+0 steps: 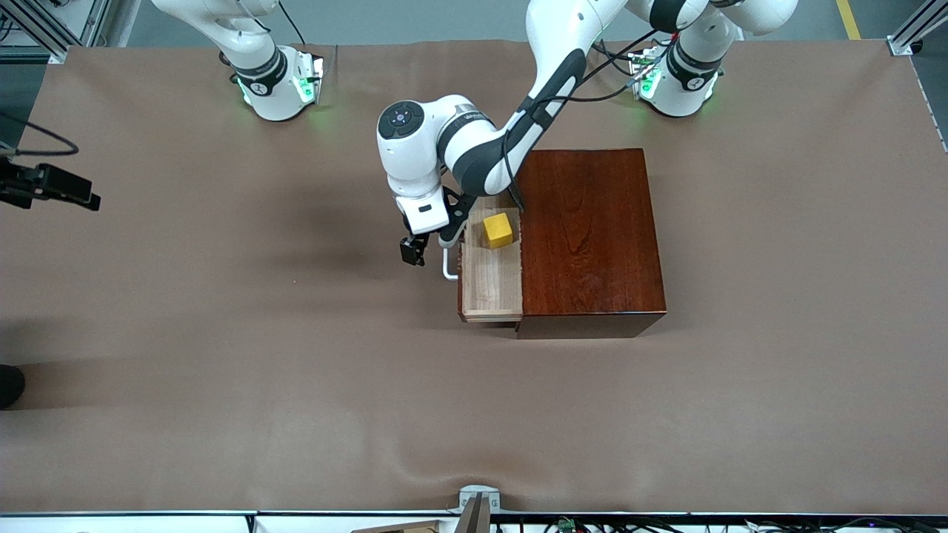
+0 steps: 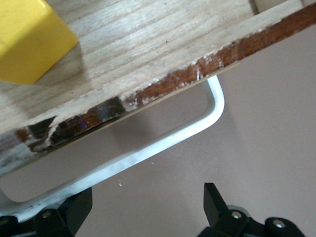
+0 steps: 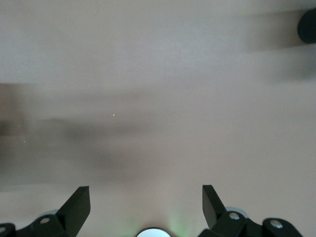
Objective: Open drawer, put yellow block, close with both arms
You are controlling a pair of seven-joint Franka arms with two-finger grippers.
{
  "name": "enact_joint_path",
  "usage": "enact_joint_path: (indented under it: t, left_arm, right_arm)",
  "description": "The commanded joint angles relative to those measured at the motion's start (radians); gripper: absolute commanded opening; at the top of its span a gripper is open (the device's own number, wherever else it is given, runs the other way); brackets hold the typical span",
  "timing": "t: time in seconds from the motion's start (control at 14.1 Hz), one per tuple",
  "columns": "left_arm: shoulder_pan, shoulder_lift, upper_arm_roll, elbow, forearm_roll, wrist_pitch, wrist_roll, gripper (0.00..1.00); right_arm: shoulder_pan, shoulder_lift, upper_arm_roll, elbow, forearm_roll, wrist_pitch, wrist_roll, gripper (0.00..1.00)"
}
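Resting yellow block (image 1: 498, 230) beside left claw (image 1: 428, 246)

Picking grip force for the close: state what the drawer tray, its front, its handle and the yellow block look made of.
Drawer tray: pale bare wood, open grain, matte.
Front: dark reddish lacquered wood, glossy, chipped at the edge.
Handle: white bar, likely painted metal.
Yellow block: plain matte yellow; painted wood or plastic, unclear.
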Motion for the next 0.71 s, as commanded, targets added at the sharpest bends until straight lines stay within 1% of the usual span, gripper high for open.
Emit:
enact_joint_path:
  t: [0.0,0.07,0.28,0.42,0.64]
  left_arm:
    - [0.002,-0.014,0.026,-0.012,0.022,-0.085,0.002,1.0]
    - [0.002,-0.017,0.026,-0.012,0.022,-0.091,0.002,1.0]
    - [0.002,-0.019,0.031,-0.012,0.022,-0.122,0.002,1.0]
    - [0.002,-0.024,0.043,-0.012,0.022,-0.145,0.0,1.0]
    - [0.002,-0.025,0.045,-0.012,0.022,-0.192,-0.001,1.0]
  right_arm:
    - [0.005,-0.17,0.007,-0.239,-0.032,0.106,-0.05,1.0]
    - [0.004,-0.187,0.007,-0.263,-0.032,0.114,-0.052,1.0]
    - [0.008,-0.19,0.01,-0.262,-0.037,0.111,-0.055,1.0]
    - [0.045,-0.18,0.009,-0.219,-0.079,0.115,-0.056,1.0]
    - [0.047,-0.167,0.009,-0.199,-0.07,0.118,-0.049,1.0]
